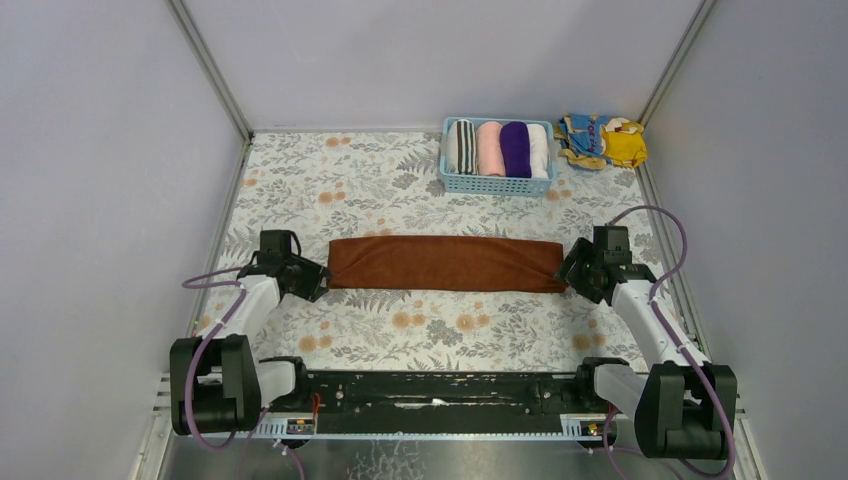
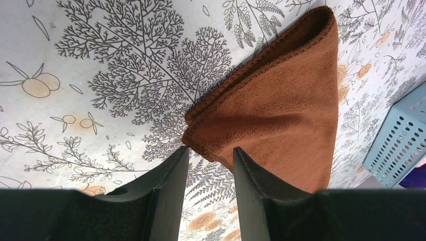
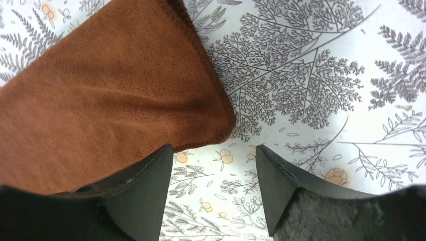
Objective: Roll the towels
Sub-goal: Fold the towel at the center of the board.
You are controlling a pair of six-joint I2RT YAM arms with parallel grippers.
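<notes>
Basket (image 1: 495,186): stands on the surface (image 1: 300,180) beyond the right half of the brown towel (image 1: 445,264), well apart from it. It holds four rolled towels side by side: striped (image 1: 461,146), pink (image 1: 489,147), purple towel (image 1: 515,148), white (image 1: 539,148). A patterned cloth (image 1: 602,140) lies crumpled beyond the brown towel's right end, outside the basket.

Brown towel: folded into a long flat strip lying crosswise.

Left fingers (image 2: 171,175): at the brown towel's left end, narrowly apart. The towel's near corner sits right at the tips and partly across the gap. The surface shows between the fingers; no clamp visible.

Right fingers (image 3: 274,175): at the brown towel's right end, widely apart. The towel's corner ends just ahead of the gap. One finger overlaps the cloth's edge in view, the other stands over bare surface. Nothing held.
</notes>
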